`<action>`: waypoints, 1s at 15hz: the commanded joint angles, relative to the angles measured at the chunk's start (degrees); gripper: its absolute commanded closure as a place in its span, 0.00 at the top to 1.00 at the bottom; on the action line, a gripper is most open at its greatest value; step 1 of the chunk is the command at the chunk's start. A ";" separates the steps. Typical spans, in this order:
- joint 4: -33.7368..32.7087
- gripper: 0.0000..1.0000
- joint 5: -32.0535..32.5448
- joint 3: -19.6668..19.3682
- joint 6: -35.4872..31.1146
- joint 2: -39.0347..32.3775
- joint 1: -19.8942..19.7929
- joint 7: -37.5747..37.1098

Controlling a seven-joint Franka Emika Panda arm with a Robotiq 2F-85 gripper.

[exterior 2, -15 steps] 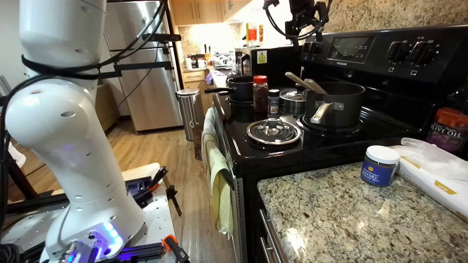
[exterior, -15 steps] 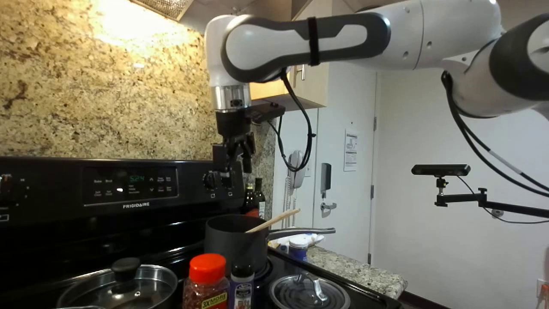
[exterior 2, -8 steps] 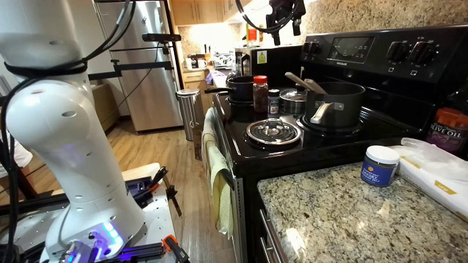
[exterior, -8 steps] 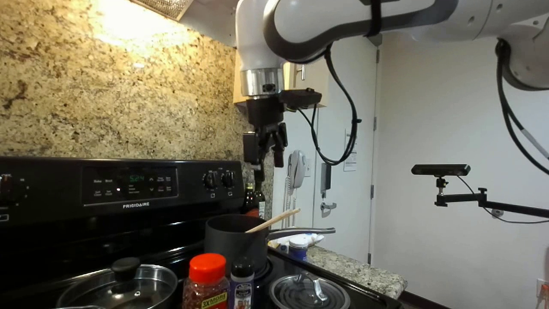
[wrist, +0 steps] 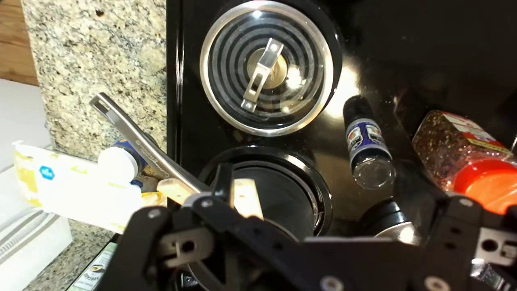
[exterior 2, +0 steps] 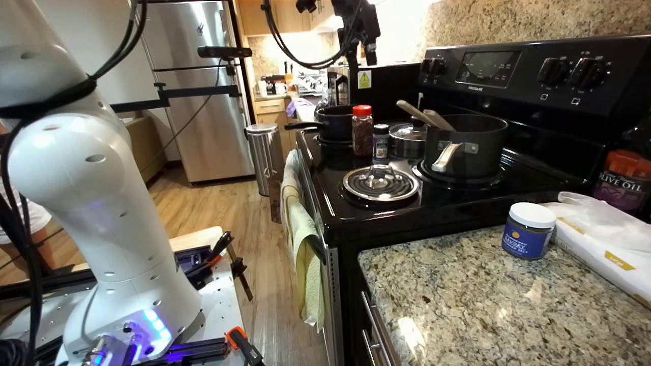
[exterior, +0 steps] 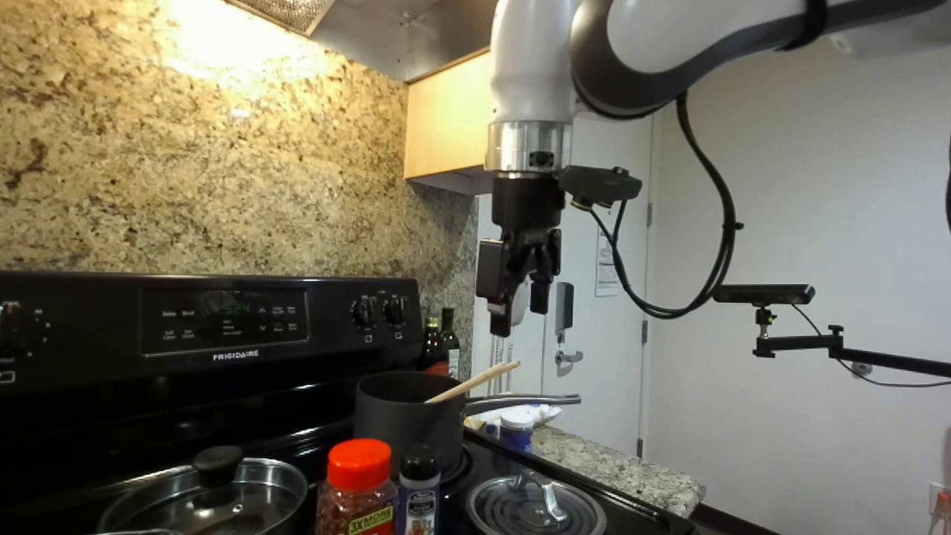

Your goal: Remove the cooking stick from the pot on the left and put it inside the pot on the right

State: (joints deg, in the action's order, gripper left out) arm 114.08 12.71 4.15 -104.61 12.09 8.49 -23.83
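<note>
The cooking stick (exterior: 475, 381), pale wood, leans out of a dark grey pot (exterior: 409, 427) over its rim. In an exterior view two wooden ends show at this pot (exterior 2: 473, 152): a longer stick (exterior 2: 414, 111) and a shorter piece (exterior 2: 440, 121). The wrist view also shows two wooden ends (wrist: 246, 198). My gripper (exterior: 520, 317) hangs empty above and to the right of the pot, fingers apart, touching nothing. In the wrist view one finger (wrist: 223, 182) overlaps the sticks in the picture; the opposite finger is dark and unclear. A black pot (exterior 2: 335, 124) stands at the stove's far end.
A red-capped spice bottle (exterior: 359, 475) and a small dark-capped bottle (exterior: 419, 498) stand beside the pot. A glass-lidded pan (exterior: 212, 498) and a lid on a burner (exterior: 536, 509) are near. The pot's metal handle (exterior: 520, 402) sticks out. Bottles (exterior: 449, 345) stand behind.
My gripper has moved from in front of the stove's control panel to the right in one exterior picture, left in the opposite one. The sticks, pots and bottles have not moved.
</note>
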 commanded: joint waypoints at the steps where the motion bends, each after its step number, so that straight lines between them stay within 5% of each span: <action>1: 8.72 1.00 -1.64 1.18 -4.26 7.60 -1.05 5.58; 9: 9.53 1.00 -5.26 -0.23 -1.06 9.81 0.70 31.19; 15: 7.22 1.00 -11.01 -1.99 4.51 7.76 0.29 40.64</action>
State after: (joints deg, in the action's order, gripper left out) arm 123.32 4.77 3.38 -103.62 21.06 8.61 12.36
